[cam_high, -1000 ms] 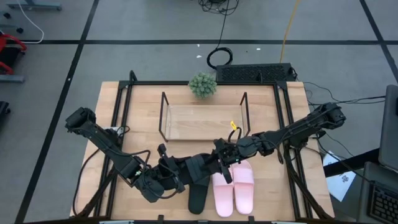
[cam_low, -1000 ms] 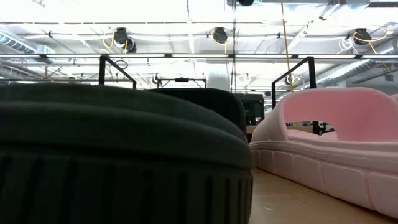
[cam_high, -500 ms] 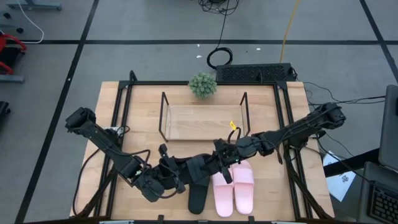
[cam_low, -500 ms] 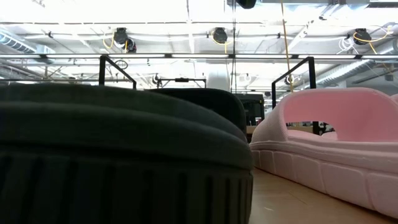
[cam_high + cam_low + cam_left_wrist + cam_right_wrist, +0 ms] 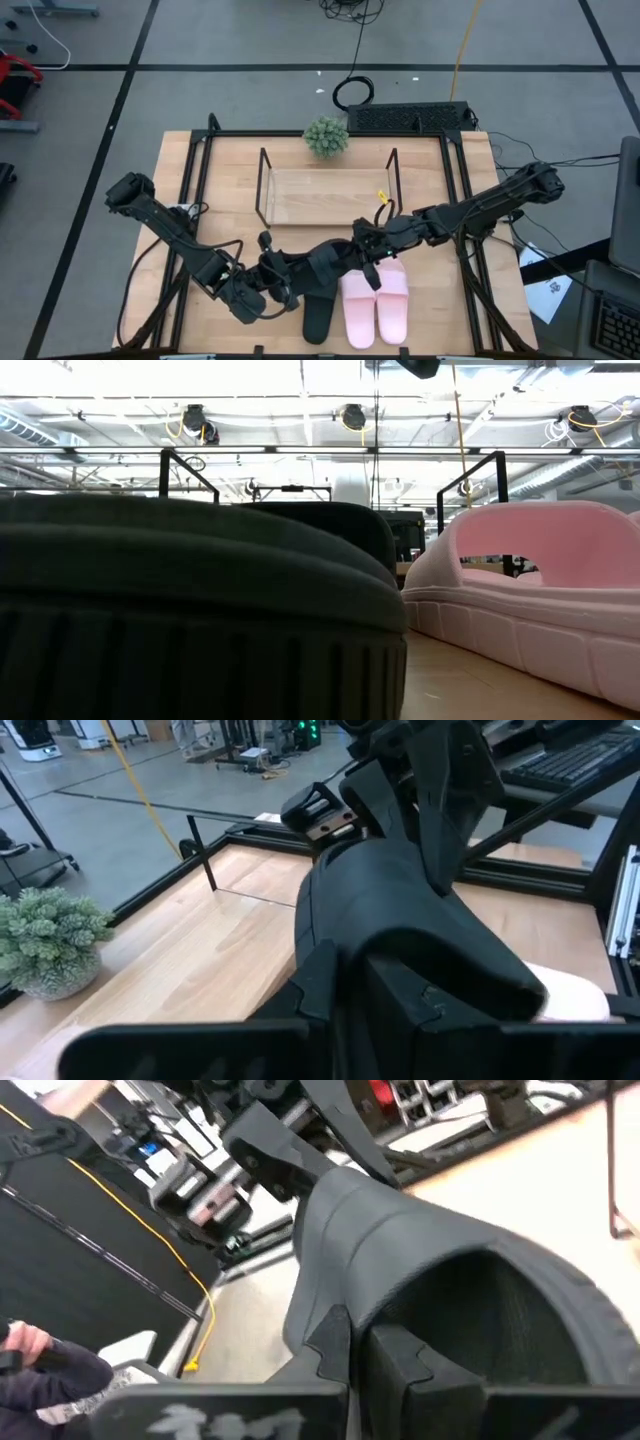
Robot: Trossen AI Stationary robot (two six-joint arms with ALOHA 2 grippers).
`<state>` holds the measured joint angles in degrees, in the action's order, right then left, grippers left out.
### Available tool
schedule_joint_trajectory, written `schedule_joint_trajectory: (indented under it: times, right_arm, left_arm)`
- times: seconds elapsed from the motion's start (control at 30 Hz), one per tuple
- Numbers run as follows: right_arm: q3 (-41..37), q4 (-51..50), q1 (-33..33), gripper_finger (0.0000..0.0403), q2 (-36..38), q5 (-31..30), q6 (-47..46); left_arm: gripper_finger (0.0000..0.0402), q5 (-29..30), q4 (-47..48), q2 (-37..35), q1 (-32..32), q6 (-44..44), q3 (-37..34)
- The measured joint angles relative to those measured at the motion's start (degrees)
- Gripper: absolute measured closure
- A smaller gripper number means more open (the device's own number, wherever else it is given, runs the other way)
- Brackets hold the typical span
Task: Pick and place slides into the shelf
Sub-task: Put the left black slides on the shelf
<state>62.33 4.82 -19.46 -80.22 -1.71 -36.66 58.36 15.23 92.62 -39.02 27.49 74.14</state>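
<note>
A black slide hangs between both arms above the surface, just short of the shelf, apparently a handover. The right gripper has its jaws clamped on the slide's strap. The left gripper is at the other end, its jaws seemingly loosening, though I cannot tell. Since the earlier frame, the slide sits at about the same height and the right gripper has shifted.

The other black slide and the pink pair wait on the surface.
</note>
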Motion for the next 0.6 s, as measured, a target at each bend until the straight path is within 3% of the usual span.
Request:
schedule_joint_trajectory:
  times: [0.27,0.43,0.6]
  right_arm:
    - [0.00,-5.57,0.42,0.0402,4.33,-5.75,2.02]
    - [0.00,-7.27,1.58,0.0402,6.74,-3.71,3.38]
    - [0.00,-10.54,5.40,0.0402,7.90,2.20,4.64]
  left_arm:
    - [0.0360,-4.39,2.03,0.00,-0.34,2.75,-0.01]
    - [0.0360,-6.07,2.75,0.00,-0.51,4.09,-0.01]
    - [0.0360,-6.34,3.73,0.00,-1.99,4.10,-0.05]
